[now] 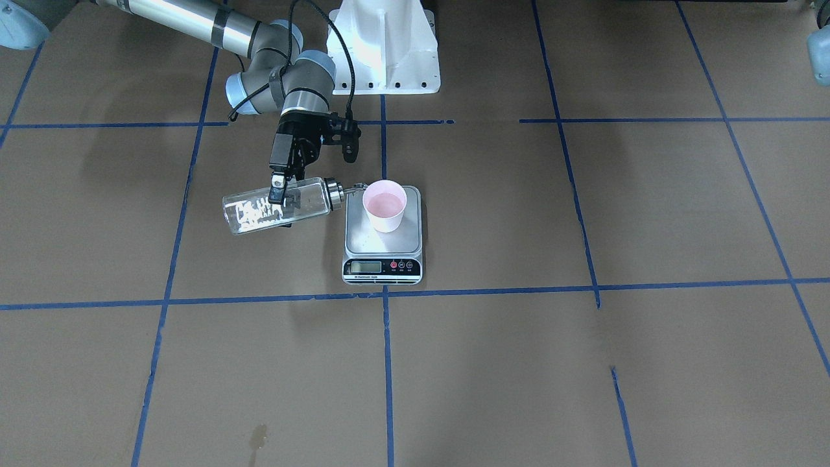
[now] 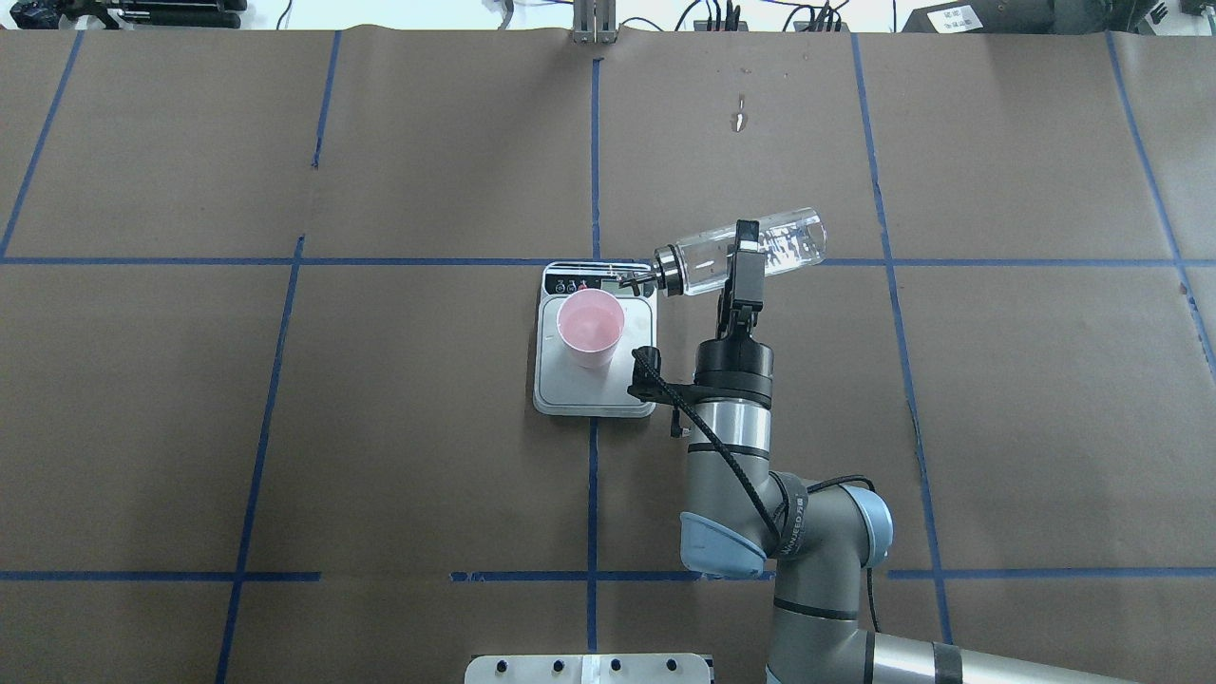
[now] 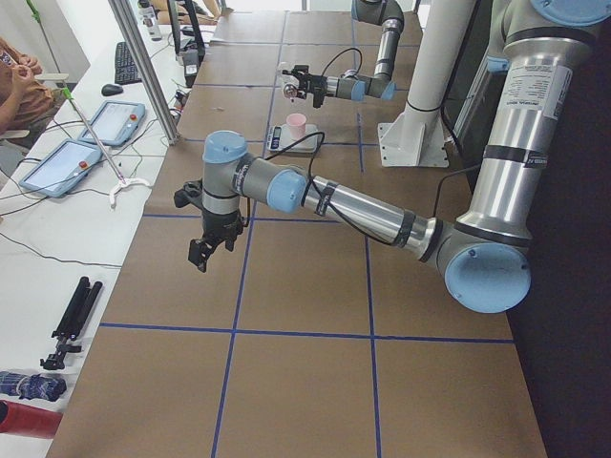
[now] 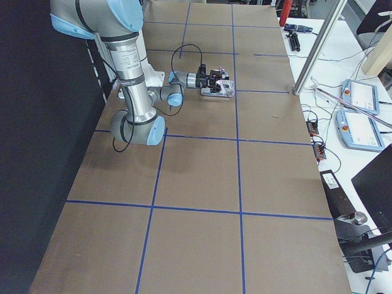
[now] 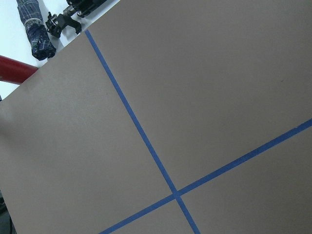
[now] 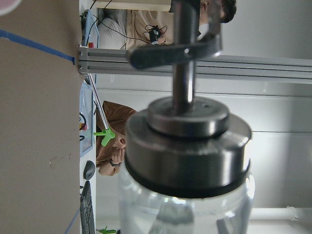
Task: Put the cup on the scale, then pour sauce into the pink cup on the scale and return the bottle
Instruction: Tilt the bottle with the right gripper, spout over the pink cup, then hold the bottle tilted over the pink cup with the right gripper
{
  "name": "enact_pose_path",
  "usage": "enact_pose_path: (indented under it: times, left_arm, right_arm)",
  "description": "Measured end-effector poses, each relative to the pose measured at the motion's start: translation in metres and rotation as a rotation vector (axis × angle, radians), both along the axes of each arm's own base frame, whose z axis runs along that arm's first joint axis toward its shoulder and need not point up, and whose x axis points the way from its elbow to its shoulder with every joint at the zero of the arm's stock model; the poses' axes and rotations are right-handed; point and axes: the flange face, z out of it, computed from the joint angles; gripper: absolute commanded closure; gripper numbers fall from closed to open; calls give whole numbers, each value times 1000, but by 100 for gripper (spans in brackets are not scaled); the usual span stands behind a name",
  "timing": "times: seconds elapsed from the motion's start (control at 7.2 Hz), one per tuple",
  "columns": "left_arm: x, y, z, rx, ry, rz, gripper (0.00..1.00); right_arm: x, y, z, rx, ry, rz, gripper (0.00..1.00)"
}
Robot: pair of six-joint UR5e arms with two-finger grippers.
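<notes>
My left arm [image 3: 315, 196] hangs out over the desk [image 2: 380, 456], well apart from everything else. Its jaws point down above brown paper, and only the side view catches them, standing wide open. My left wrist camera sees mostly paper and two crossing lines of blue tape [image 5: 146, 146].

To the left of my right jaws, and somewhat nearer my base, the scale [image 2: 594, 397] lies flat on the desk. Its black strip with the display [image 1: 366, 266] is on the side away from me. The cup [image 2: 590, 326] stands upright about mid-platform, mouth open upward, pink inside.

My right jaws are clamped on the bottle [image 2: 793, 242], holding its glass body around the middle, with one finger [image 2: 746, 249] lying across the top of the glass. The bottle lies nearly level on its side. Its base is to the right of the jaws and its metal pourer cap [image 2: 670, 269] is to their left, aimed at the cup. The spout tip reaches over the scale's right side, close by the cup's rim; I cannot tell whether it is over the mouth. The sauce [image 1: 259, 214] is clear and glints inside the glass. In my right wrist camera the cap and spout fill the view.
</notes>
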Motion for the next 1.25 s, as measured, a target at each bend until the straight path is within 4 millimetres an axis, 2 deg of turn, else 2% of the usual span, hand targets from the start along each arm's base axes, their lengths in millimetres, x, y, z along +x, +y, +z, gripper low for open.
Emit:
enact_pose_path:
  times: [0.69, 1.25]
  left_arm:
    - [0, -3, 12, -1, -7, 18, 0]
    - [-1, -4, 14, 0, -7, 17, 0]
  right_arm:
    - [1, 3, -11, 2, 143, 38, 100]
    - [1, 4, -11, 2, 158, 43, 100]
